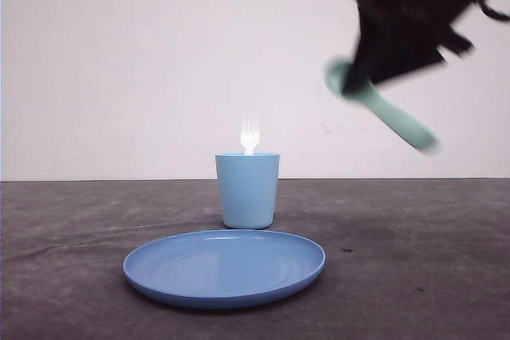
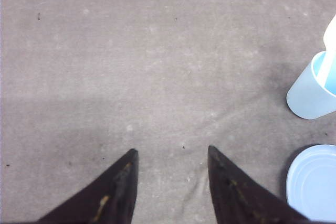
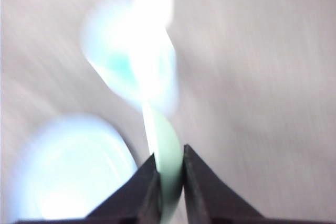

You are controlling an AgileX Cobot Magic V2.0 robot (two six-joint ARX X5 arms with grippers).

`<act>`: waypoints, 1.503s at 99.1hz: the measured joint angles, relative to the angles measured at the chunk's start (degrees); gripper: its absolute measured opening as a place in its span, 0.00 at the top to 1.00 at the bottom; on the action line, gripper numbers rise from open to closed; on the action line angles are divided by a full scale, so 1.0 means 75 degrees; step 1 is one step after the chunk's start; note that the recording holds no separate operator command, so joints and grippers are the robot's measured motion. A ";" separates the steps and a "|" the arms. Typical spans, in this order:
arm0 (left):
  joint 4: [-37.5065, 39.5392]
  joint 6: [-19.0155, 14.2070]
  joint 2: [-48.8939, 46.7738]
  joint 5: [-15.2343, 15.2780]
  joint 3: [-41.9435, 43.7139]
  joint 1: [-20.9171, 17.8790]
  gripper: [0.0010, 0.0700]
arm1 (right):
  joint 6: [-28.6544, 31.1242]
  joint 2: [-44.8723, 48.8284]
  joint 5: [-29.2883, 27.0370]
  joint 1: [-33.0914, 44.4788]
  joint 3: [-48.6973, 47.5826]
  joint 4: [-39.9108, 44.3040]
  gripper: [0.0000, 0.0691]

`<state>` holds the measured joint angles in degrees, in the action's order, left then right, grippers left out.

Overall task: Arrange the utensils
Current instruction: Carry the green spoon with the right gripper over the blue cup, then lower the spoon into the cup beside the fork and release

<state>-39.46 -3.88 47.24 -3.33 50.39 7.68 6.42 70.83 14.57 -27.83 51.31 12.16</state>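
Observation:
A white fork [image 1: 249,133] stands tines up in the light blue cup [image 1: 248,190], behind the round blue plate [image 1: 224,267]. High at the right, my right gripper [image 1: 360,77] is blurred and shut on the mint-green spoon [image 1: 390,113], which slants down to the right. The right wrist view shows the gripper [image 3: 170,153] pinching the spoon [image 3: 169,140] edge-on, with the blurred cup [image 3: 131,61] and plate [image 3: 73,166] beyond. My left gripper [image 2: 171,151] is open over bare table, with the cup [image 2: 310,95], fork [image 2: 329,51] and plate [image 2: 315,182] off to one side.
The grey table [image 1: 414,260] spreads wide on both sides of the cup and plate. A plain white wall [image 1: 119,61] rises behind it.

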 joint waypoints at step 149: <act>0.0003 0.0003 0.0000 0.0000 0.0000 0.0000 0.66 | -0.1282 0.4424 -0.0376 -0.0691 0.0146 -0.7647 0.94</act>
<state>-39.44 -3.86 47.24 -3.33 50.39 7.68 -3.20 104.01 11.75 -33.01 52.40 -45.19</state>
